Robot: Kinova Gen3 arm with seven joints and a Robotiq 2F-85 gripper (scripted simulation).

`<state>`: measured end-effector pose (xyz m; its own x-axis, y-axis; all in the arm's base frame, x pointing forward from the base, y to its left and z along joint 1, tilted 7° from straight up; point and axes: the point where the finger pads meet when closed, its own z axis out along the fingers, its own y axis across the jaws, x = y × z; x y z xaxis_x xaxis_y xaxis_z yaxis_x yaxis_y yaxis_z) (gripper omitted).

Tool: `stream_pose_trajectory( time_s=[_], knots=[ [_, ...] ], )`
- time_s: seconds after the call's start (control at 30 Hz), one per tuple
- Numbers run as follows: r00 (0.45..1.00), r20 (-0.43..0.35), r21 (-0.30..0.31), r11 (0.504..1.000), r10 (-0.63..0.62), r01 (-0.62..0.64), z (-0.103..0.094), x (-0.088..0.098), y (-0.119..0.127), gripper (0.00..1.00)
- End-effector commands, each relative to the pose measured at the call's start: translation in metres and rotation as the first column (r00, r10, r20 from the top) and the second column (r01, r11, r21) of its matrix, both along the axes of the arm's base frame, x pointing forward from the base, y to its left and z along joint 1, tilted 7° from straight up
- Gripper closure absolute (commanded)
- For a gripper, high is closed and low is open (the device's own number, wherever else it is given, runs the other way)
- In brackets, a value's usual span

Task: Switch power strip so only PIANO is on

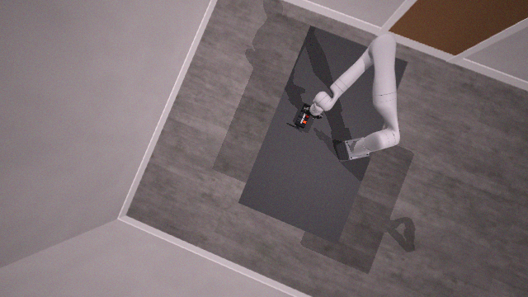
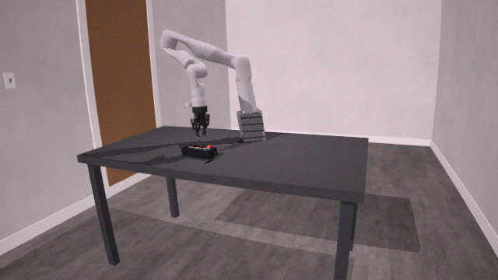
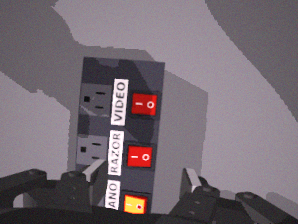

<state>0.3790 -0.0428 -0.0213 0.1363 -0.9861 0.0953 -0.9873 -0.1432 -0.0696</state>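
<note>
A black power strip (image 1: 301,120) (image 2: 198,152) (image 3: 100,132) lies flat on the dark table (image 1: 297,181) (image 2: 292,163), right way up. In the wrist view its VIDEO switch (image 3: 144,104) and the middle switch (image 3: 140,156) are dark red. The lowest switch (image 3: 133,204) glows orange; its label is partly hidden and reads "ANO". My gripper (image 2: 200,133) (image 3: 144,178) hangs a little above the strip, over its lit end. The fingers are open and hold nothing.
The arm's ribbed base (image 2: 251,126) (image 1: 348,149) stands on the table behind the strip. A thin dark cord stub (image 2: 210,159) sticks out of the strip's end. The table's left edge is close to the strip.
</note>
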Motion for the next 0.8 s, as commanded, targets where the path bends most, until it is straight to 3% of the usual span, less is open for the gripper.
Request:
stream_pose_trajectory(
  time_s=[0.0,0.47,0.77],
  knots=[
    [1.0,0.007,-0.005,1.0,-0.002,0.002,0.007,0.002,-0.002,0.0],
    [1.0,0.007,-0.005,1.0,-0.002,0.002,0.074,-0.004,0.004,0.0],
    [1.0,0.007,-0.005,1.0,-0.002,0.002,0.089,-0.006,0.005,0.0]
  ],
)
